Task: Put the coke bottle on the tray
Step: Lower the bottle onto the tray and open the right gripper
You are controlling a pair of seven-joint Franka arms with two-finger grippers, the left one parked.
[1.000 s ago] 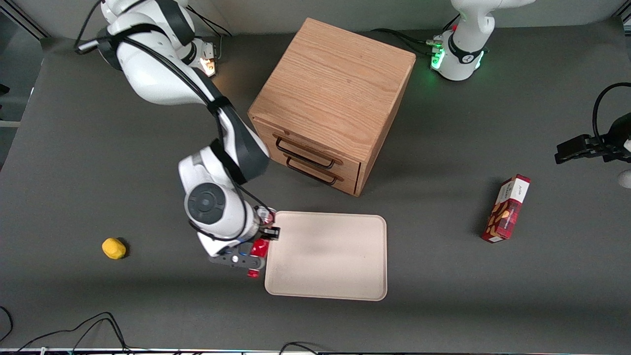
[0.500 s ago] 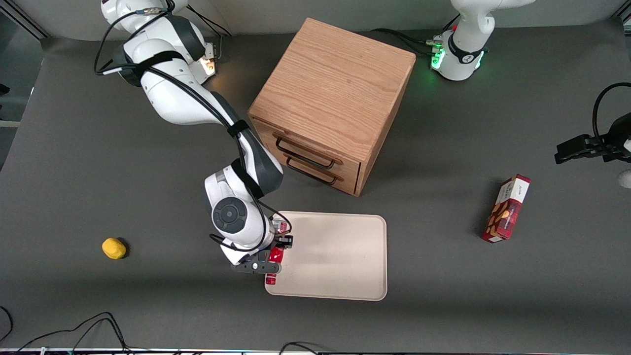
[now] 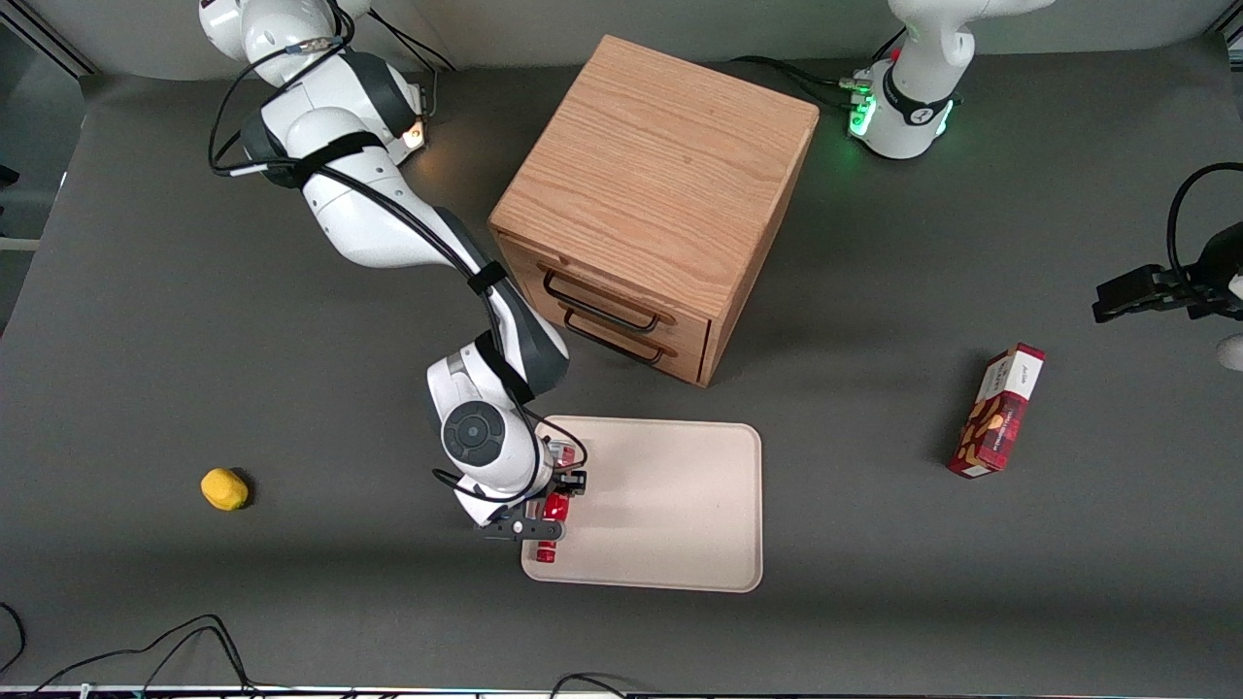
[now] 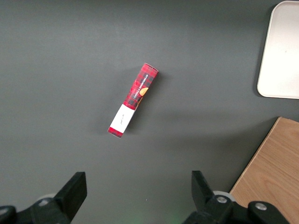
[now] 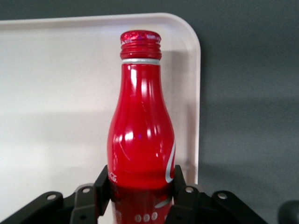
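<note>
My right gripper [image 3: 554, 508] is shut on the red coke bottle [image 3: 550, 519] and holds it lying flat, cap toward the front camera, over the pale beige tray [image 3: 670, 505] at its end toward the working arm. In the right wrist view the bottle [image 5: 141, 140] with red cap and white lettering sits between the two black fingers [image 5: 103, 184], and the gripper [image 5: 140, 186] grips its lower body. The tray [image 5: 56, 93] lies under the bottle, its rounded corner close to the cap.
A wooden drawer cabinet [image 3: 651, 204] stands farther from the front camera than the tray. A yellow lemon [image 3: 224, 488] lies toward the working arm's end. A red snack box [image 3: 998, 410] lies toward the parked arm's end; it also shows in the left wrist view [image 4: 133, 99].
My right gripper has lowered the coke bottle toward the tray's end.
</note>
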